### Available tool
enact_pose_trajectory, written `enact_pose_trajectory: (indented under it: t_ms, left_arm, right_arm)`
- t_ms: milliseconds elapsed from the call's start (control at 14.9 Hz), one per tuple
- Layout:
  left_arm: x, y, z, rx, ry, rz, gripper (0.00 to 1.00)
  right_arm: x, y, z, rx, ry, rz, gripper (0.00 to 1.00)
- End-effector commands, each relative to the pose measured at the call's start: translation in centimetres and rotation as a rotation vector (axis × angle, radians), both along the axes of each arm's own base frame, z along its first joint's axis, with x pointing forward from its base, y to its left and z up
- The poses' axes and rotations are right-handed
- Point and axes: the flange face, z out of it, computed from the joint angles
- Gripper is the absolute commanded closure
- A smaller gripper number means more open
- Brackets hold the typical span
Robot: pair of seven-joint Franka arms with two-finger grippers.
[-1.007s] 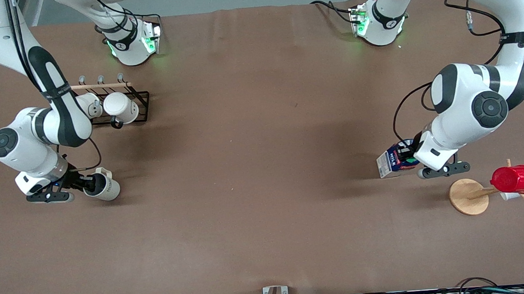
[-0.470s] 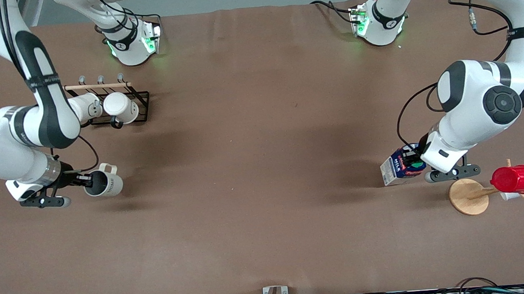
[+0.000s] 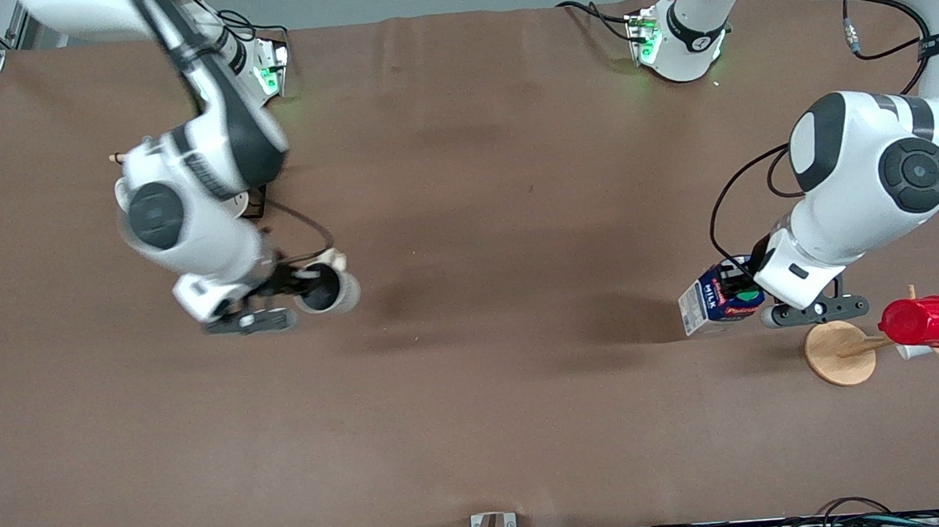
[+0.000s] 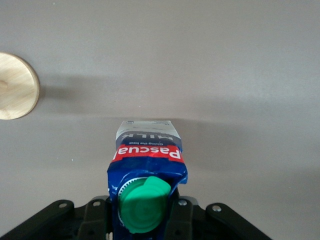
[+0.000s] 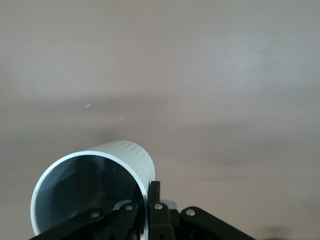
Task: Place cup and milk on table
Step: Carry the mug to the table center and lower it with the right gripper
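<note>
My right gripper [image 3: 296, 289] is shut on the rim of the light grey-beige cup [image 3: 327, 290] and holds it on its side over the brown table [image 3: 479, 395], its dark inside showing. In the right wrist view one finger is inside the cup [image 5: 95, 187] and one outside, at the gripper [image 5: 146, 202]. My left gripper [image 3: 748, 293] is shut on the blue and white milk [image 3: 713, 301], tilted, over the table beside the wooden stand. In the left wrist view the milk [image 4: 148, 162] with its green cap [image 4: 144, 206] sits between the fingers of the gripper [image 4: 145, 215].
A red cup [image 3: 924, 321] hangs on a wooden stand [image 3: 835, 354] at the left arm's end; its round base shows in the left wrist view [image 4: 15, 86]. The black wire rack [image 3: 257, 197] with white mugs is mostly hidden under the right arm.
The right arm has swung the cup quickly from the table's end toward its middle, now covering the rack. The left arm with the milk has barely moved.
</note>
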Motion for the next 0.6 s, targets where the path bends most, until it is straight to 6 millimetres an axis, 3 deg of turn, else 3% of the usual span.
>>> enact_pose_trajectory:
  t_ms: [0, 67, 134, 268, 403, 537]
  left_arm:
    - [-0.2, -1.7, 0.7, 0.017, 0.002, 0.003, 0.68]
    - [-0.4, -2.7, 0.7, 0.017, 0.002, 0.013, 0.68]
    - [-0.6, -3.5, 0.7, 0.017, 0.003, 0.024, 0.68]
    - [-1.2, -5.6, 0.7, 0.017, 0.005, 0.037, 0.68]
    - [-1.5, -6.0, 0.3, 0.024, 0.019, 0.037, 0.68]
    - [-1.6, -6.0, 0.4, 0.048, 0.016, 0.026, 0.68]
  right_arm:
    - [-2.2, 9.5, -2.5, -0.049, -0.010, -0.004, 1.00]
    - [-2.6, 12.6, -3.0, -0.045, -0.026, -0.007, 1.00]
    - [-2.5, 14.3, -3.8, -0.043, -0.050, -0.033, 1.00]
    - [-2.0, 16.7, -5.7, 0.005, -0.096, -0.098, 1.00]
    - [-3.3, 19.6, -7.7, 0.037, -0.133, -0.089, 1.00]
    - [-4.1, 21.1, -9.6, 0.028, -0.172, -0.088, 1.00]
